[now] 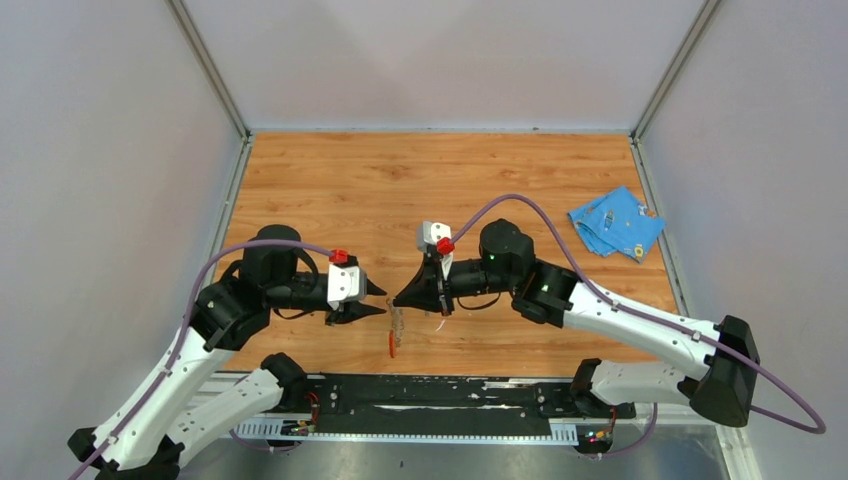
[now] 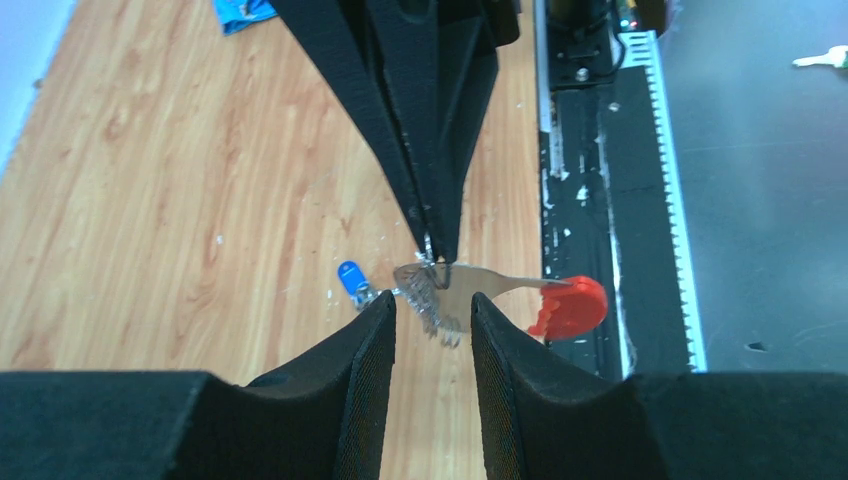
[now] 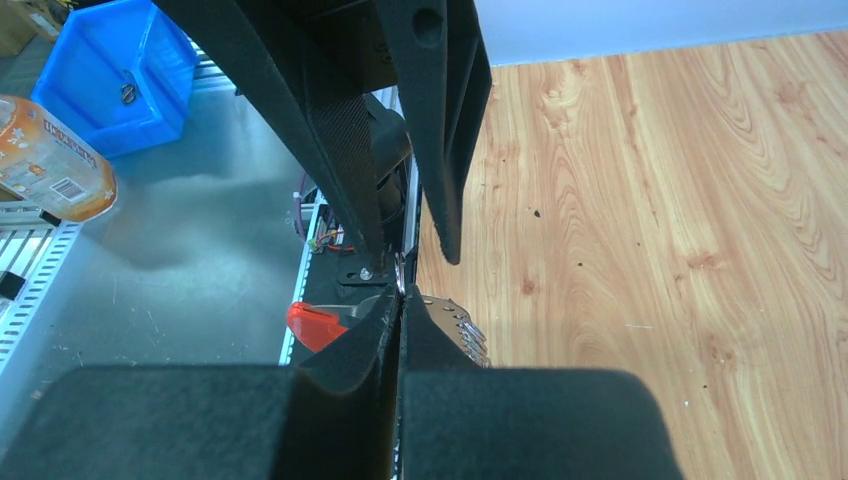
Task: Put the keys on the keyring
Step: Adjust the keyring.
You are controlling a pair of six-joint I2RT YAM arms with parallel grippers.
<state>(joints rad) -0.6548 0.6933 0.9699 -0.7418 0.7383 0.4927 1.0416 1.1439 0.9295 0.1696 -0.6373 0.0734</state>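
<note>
The keyring, a silvery strap with a red end, hangs well above the table between the two grippers. Its small metal ring is pinched by my right gripper, which is shut on it. In the top view the strap dangles below the right gripper. My left gripper faces it, open, its fingertips on either side of the strap's toothed edge without gripping it. A blue-headed key shows beside the left fingertip; I cannot tell whether it hangs from the ring.
A crumpled blue cloth lies at the table's far right. The black rail with the arm bases runs along the near edge. Off the table, the right wrist view shows a blue bin and a jar.
</note>
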